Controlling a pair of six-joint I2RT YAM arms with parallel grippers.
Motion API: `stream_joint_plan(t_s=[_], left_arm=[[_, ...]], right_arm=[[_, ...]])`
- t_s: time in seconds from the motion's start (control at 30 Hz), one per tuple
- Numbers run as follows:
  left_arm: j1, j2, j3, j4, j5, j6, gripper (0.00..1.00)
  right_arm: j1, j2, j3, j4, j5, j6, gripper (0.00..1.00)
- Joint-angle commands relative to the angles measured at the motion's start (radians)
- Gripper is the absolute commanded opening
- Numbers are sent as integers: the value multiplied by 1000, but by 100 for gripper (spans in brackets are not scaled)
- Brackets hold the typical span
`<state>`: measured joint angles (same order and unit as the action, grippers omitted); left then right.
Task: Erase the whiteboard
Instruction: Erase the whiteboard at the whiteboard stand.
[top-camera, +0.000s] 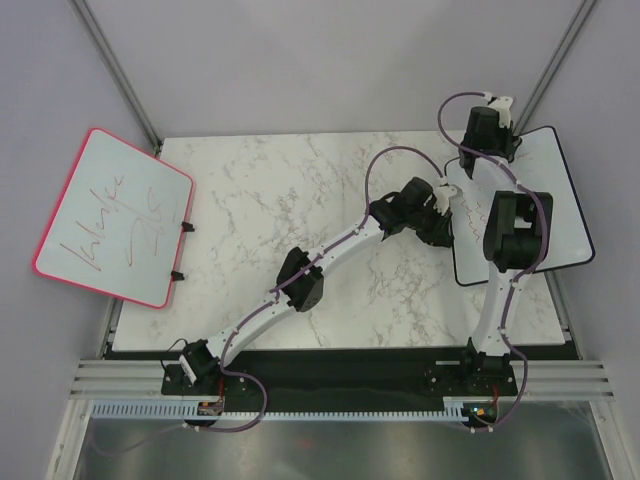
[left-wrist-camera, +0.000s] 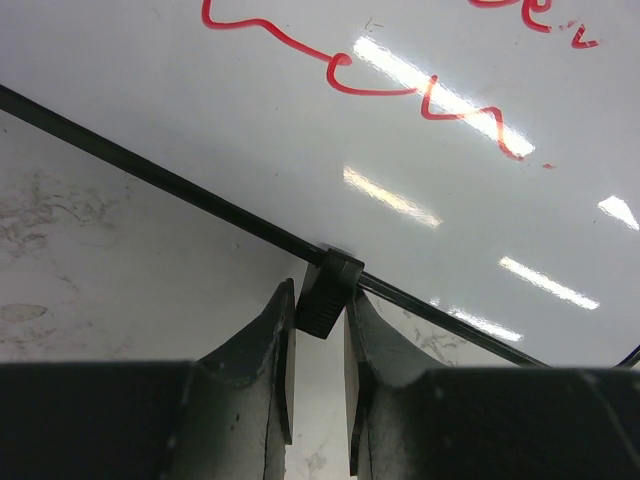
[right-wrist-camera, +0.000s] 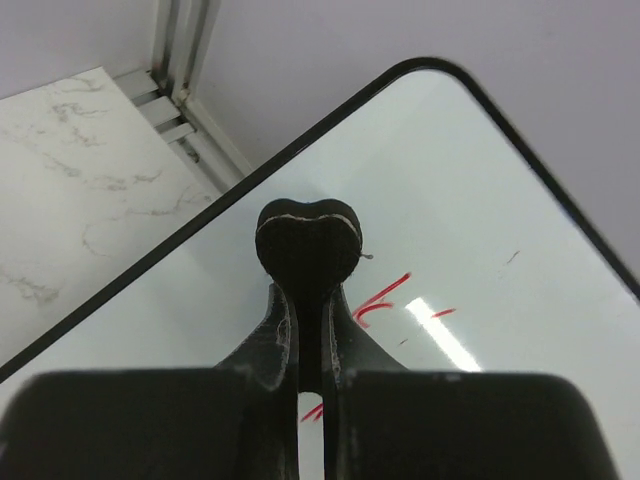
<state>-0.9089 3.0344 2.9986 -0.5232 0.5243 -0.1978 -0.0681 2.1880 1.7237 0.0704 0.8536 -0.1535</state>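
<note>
The whiteboard (top-camera: 562, 205) with a thin black frame lies at the table's right side, with orange-red handwriting (left-wrist-camera: 425, 98) on its face. My left gripper (top-camera: 441, 214) reaches to its left edge. In the left wrist view the gripper (left-wrist-camera: 320, 302) is closed on a small black tab (left-wrist-camera: 330, 290) on the frame. My right gripper (top-camera: 487, 148) is over the board's far part. In the right wrist view it (right-wrist-camera: 310, 296) is shut on a black thing (right-wrist-camera: 308, 243), held above the board (right-wrist-camera: 500, 230) and its red strokes (right-wrist-camera: 385, 295).
A pink-framed whiteboard (top-camera: 112, 215) with red scribbles hangs off the table's left edge. The marble tabletop (top-camera: 290, 200) lies between the two boards. Metal frame posts (top-camera: 555, 65) stand at the back corners. The board's right side overhangs the table edge.
</note>
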Motion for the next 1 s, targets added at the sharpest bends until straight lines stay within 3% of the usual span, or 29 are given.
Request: stream_joint_plan(t_s=[0.0,0.17,0.5,0.77,0.97], left_arm=[[16,30,23,-83,-30,-81,2],[16,29,23,-83,-29,-81,2],[18,29,23,-83,-29,-81,2],[16,30,23,-83,-29,-81,2],[16,30,23,-81,-29,-81,2]], right_arm=[[-70,15,109,-18,76,-104,0],[-78,46,214,-52,110,-146,0],[-35,-7,71,-40,53,-98,0],[-7,-86,-128,-11,-4,58,0],[-50,-68,-44,-21,33,14,0]])
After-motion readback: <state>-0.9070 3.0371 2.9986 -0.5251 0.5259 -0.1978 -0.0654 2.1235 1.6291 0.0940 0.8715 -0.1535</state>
